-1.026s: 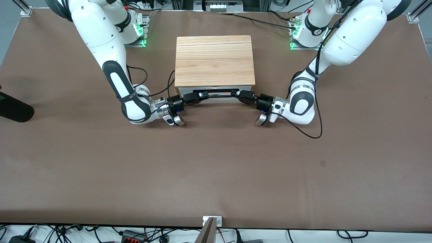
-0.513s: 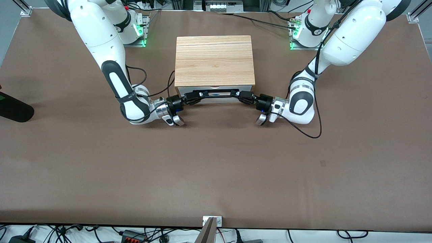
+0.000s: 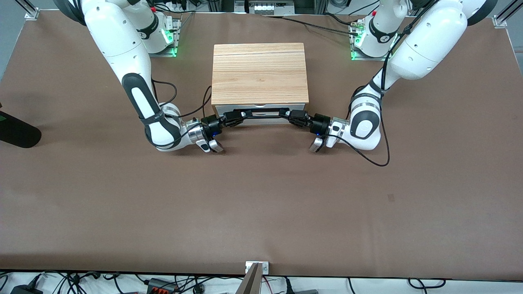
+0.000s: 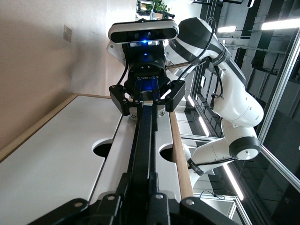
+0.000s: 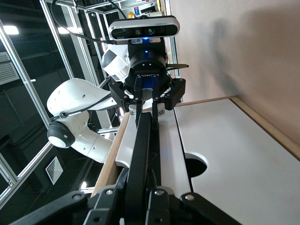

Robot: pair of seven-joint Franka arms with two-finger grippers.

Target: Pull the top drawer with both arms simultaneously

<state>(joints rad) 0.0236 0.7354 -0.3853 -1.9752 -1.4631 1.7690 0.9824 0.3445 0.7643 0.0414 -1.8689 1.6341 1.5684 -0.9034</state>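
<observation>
The top drawer (image 3: 298,108) shows its white front under the light-wood cabinet (image 3: 259,73), close against the cabinet body. Its wide black loop handle (image 3: 263,114) spans the front. My right gripper (image 3: 242,114) is shut on the handle's end toward the right arm. My left gripper (image 3: 289,114) is shut on the end toward the left arm. In the left wrist view the handle bar (image 4: 144,140) runs from my left gripper (image 4: 143,185) across the drawer front (image 4: 125,140) to the right gripper (image 4: 145,101). The right wrist view mirrors this: right gripper (image 5: 147,187), handle (image 5: 143,145), left gripper (image 5: 147,101).
The cabinet's lower white front panel (image 4: 56,159) lies just under the top drawer. A dark object (image 3: 16,130) rests at the table edge toward the right arm's end. A black cable (image 3: 367,157) loops on the brown table near the left arm's wrist.
Both grippers have closed their fingers onto the black handle. The arms have barely shifted and the drawer front has not visibly moved.
</observation>
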